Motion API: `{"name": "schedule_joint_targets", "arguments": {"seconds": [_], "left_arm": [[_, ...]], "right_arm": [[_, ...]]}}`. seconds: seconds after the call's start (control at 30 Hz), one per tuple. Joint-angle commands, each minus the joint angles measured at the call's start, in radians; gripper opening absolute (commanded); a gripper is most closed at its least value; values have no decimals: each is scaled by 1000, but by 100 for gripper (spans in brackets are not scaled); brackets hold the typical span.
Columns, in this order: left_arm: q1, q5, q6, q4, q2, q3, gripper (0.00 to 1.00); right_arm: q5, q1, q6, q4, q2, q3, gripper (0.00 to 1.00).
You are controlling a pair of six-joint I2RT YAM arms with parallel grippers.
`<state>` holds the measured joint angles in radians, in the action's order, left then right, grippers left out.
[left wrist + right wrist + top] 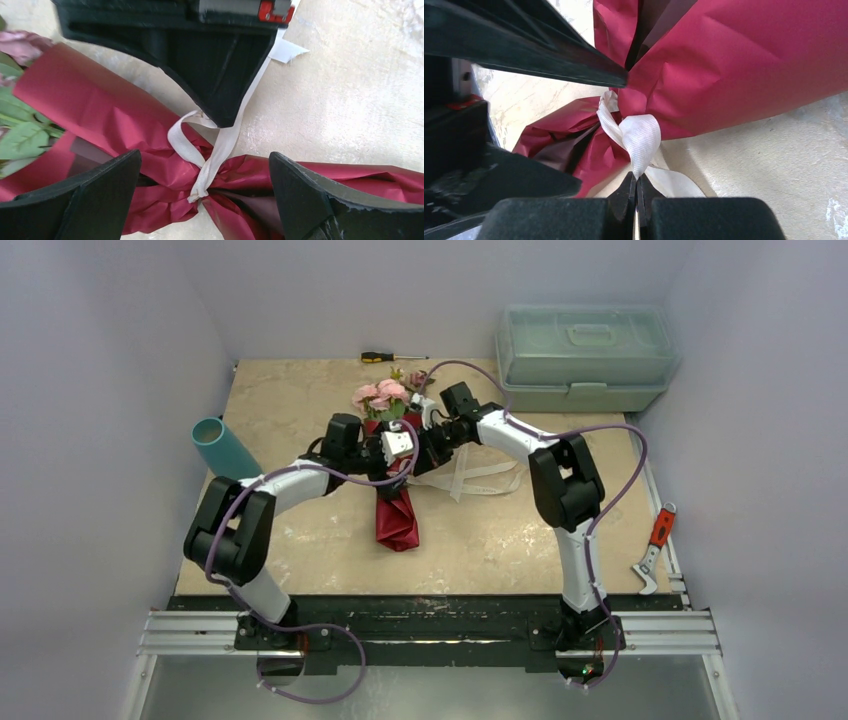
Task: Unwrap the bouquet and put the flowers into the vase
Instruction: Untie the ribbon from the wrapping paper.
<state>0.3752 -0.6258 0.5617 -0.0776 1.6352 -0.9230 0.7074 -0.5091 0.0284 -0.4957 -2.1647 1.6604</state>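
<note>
Tabletop (pixel 300 410): bouquet (pixel 100 115) under spread left claw (pixel 204 156)

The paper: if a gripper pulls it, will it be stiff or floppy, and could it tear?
The paper is probably thin and light: it holds sharp creases and crumples at the ribbon. It likely bends rather than flops, since the cone keeps its shape. It may tear if pulled hard at the knot.
</note>
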Motion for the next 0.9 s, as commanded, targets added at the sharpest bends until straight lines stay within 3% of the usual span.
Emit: {"name": "schedule_joint_targets", "arguments": {"seconds": [0.0, 0.13, 0.27, 0.47, 0.67, 0.87], "left_arm": [[-7, -42, 60, -25, 61, -5, 100], [-25, -19, 88, 25, 110, -23, 100], [-27, -22, 166, 233, 180, -123, 100], [-24, -10, 198, 388, 221, -143, 100], [-20, 25, 148, 373, 219, -77, 100], [2, 61, 86, 394, 255, -107, 100]], "right_arm": [[32, 6, -21, 45, 77, -5, 0], [46, 33, -37, 64, 114, -13, 0], [91, 82, -86, 72, 143, 10, 0], [113, 126, -81, 29, 138, 69, 0], [143, 148, -39, -51, 178, 58, 0], [126, 178, 1, -91, 217, 19, 0]]}}
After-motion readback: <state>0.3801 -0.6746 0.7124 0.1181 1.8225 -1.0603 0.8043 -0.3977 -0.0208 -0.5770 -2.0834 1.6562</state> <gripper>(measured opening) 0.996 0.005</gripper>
